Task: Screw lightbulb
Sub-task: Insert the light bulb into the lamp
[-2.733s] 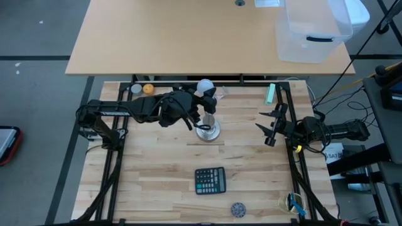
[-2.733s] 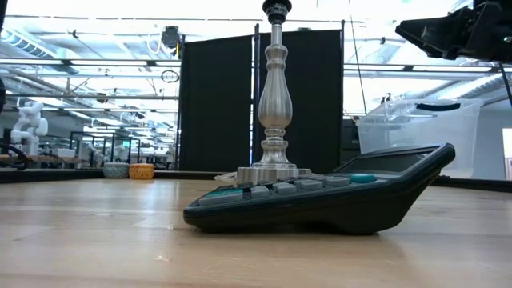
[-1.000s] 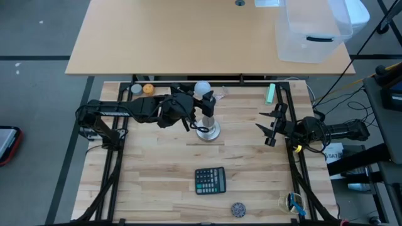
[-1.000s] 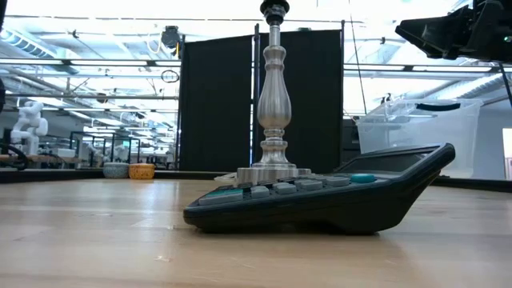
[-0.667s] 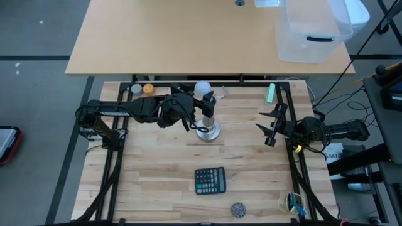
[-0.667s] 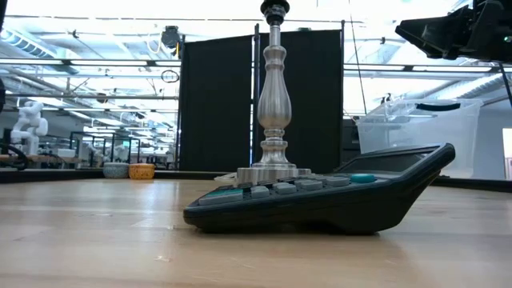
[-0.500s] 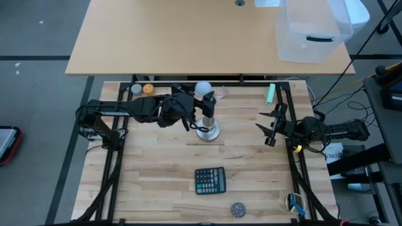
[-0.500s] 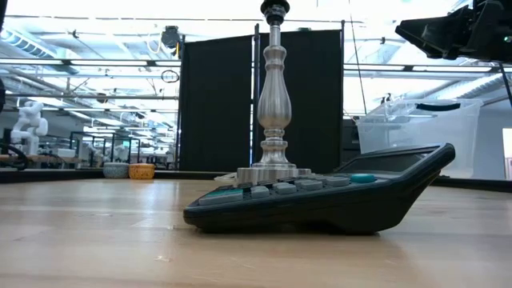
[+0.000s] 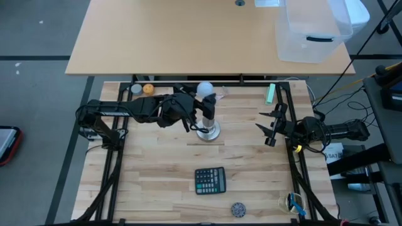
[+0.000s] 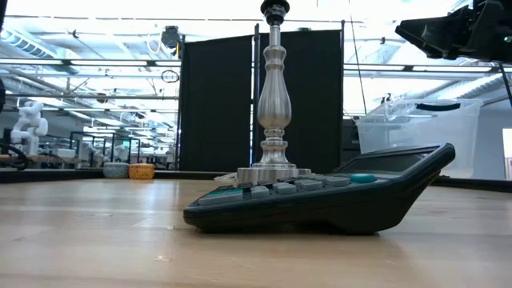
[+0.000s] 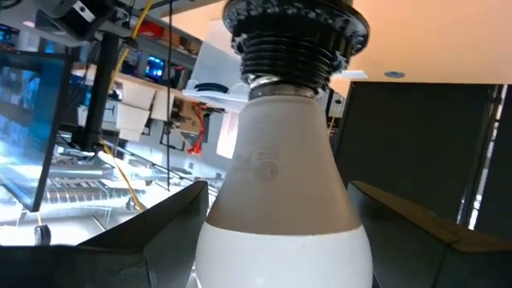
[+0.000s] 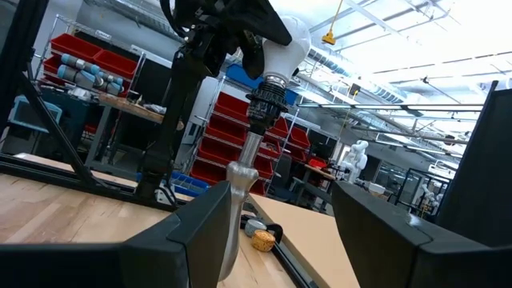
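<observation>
The lightbulb (image 9: 205, 90), a frosted white globe with a silvery screw base, stands on top of the silver stand (image 9: 209, 130), its base in the dark socket (image 11: 294, 28). My left gripper (image 9: 202, 95) reaches in from the table's left and is shut on the bulb. The right wrist view shows the left gripper at the bulb (image 12: 284, 44) and the stand (image 12: 240, 184) below it. My right gripper (image 9: 268, 125) waits open and empty near the table's right edge. My left gripper holds the lightbulb's wide globe (image 11: 240, 200) between its two fingers (image 11: 160, 232), one on each side. The fingers come from the left and point level across the bulb. The bulb stands upright, its screw base (image 11: 288, 68) in the stand's socket.
A dark calculator (image 9: 210, 180) lies at the near middle, with a small round dark thing (image 9: 237, 208) by the near edge. An orange short, flat-topped cylinder sits at the far left and a green thing (image 9: 271, 93) at the far right. A clear bin (image 9: 312, 31) stands on the table beyond.
</observation>
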